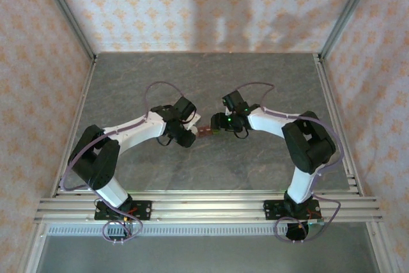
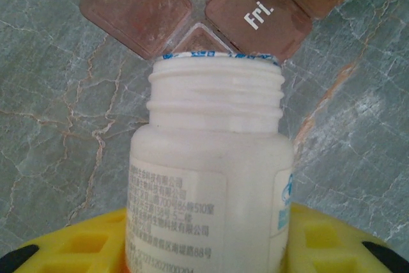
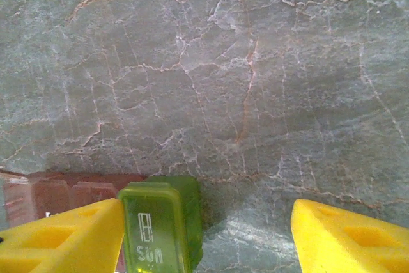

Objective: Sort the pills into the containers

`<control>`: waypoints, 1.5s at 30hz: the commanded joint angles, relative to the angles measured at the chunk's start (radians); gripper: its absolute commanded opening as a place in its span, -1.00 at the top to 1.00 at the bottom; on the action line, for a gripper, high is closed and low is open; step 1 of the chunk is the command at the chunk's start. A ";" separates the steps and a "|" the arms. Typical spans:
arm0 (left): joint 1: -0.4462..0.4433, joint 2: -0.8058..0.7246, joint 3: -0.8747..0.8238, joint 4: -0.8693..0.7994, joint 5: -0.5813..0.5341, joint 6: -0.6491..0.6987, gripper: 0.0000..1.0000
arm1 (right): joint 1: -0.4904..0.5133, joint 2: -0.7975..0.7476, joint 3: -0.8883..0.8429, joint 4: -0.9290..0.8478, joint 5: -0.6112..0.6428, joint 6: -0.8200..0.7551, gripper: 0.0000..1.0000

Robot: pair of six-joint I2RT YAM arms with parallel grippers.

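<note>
— Bottle clamped in left gripper, its open mouth just ahead, facing the containers.
— Tilt slowly, aim true. Right gripper gapes empty, green end beside its finger.

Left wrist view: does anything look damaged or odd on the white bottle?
Yes, one small thing. The pill bottle, held in the left gripper, has no cap, and torn blue-and-white seal scraps cling to its rim. Nothing else on it looks broken or spilled.
</note>
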 commanded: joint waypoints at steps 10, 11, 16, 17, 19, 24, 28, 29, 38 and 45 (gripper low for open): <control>0.015 0.062 0.079 -0.104 0.023 0.056 1.00 | 0.003 0.023 0.029 0.010 0.011 -0.004 -0.38; 0.015 0.066 0.084 -0.110 0.024 0.057 1.00 | 0.003 0.023 0.029 0.010 0.012 -0.004 -0.38; 0.015 0.068 0.099 -0.131 0.021 0.061 1.00 | 0.002 0.022 0.026 0.010 0.006 -0.002 -0.37; 0.015 0.065 0.101 -0.136 0.021 0.061 1.00 | 0.002 0.022 0.026 0.011 0.005 -0.002 -0.37; 0.015 0.060 0.106 -0.145 0.025 0.060 1.00 | 0.003 0.023 0.024 0.011 0.004 0.000 -0.37; 0.015 0.033 0.114 -0.165 0.040 0.054 1.00 | 0.003 0.024 0.024 0.010 0.006 0.001 -0.37; 0.015 0.020 0.120 -0.175 0.054 0.050 1.00 | 0.003 0.026 0.024 0.011 0.007 0.002 -0.37; 0.014 0.022 0.122 -0.178 0.056 0.051 1.00 | 0.002 0.026 0.024 0.011 0.008 0.002 -0.37; 0.013 0.060 0.158 -0.202 0.057 0.055 1.00 | 0.002 0.028 0.023 0.009 0.008 0.003 -0.37; 0.011 0.074 0.179 -0.222 0.047 0.060 1.00 | 0.002 0.029 0.023 0.010 0.008 0.002 -0.36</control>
